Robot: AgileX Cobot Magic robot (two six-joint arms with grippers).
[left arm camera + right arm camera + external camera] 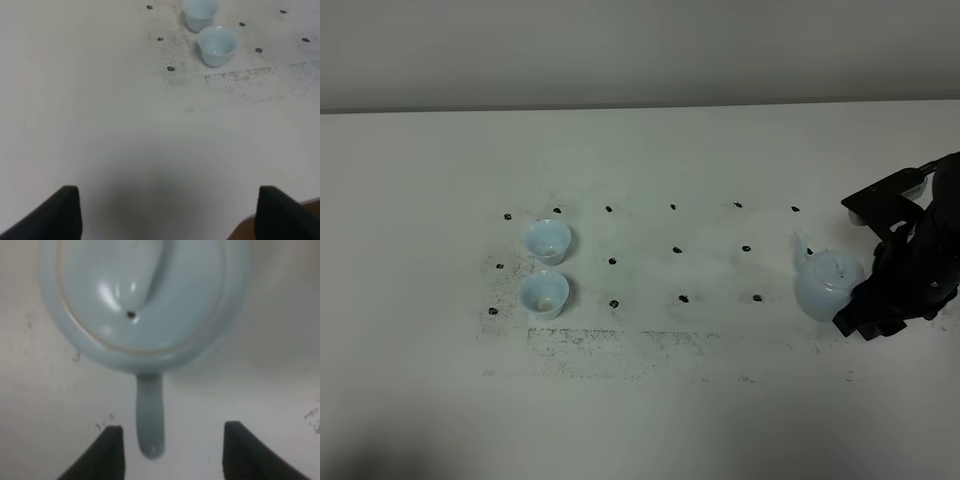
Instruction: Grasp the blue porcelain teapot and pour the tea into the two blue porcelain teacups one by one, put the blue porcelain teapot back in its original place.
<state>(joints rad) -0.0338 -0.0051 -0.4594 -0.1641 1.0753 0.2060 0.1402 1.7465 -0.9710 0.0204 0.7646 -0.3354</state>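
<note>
The blue porcelain teapot [828, 285] stands upright on the white table at the right, spout pointing to the far left. In the right wrist view the teapot [140, 295] fills the frame and its loop handle [150, 415] reaches toward my right gripper [172, 442], which is open with the handle's end between its fingertips, not touching them. The two blue porcelain teacups stand side by side at the left, one farther [548, 240] and one nearer [544, 294]. My left gripper [170, 215] is open and empty over bare table, well short of the cups [217, 45].
The right arm [910, 260] is a black mass just right of the teapot. Rows of small black marks [680, 298] dot the table between cups and teapot. The table's edge [245, 231] shows beside the left gripper's finger.
</note>
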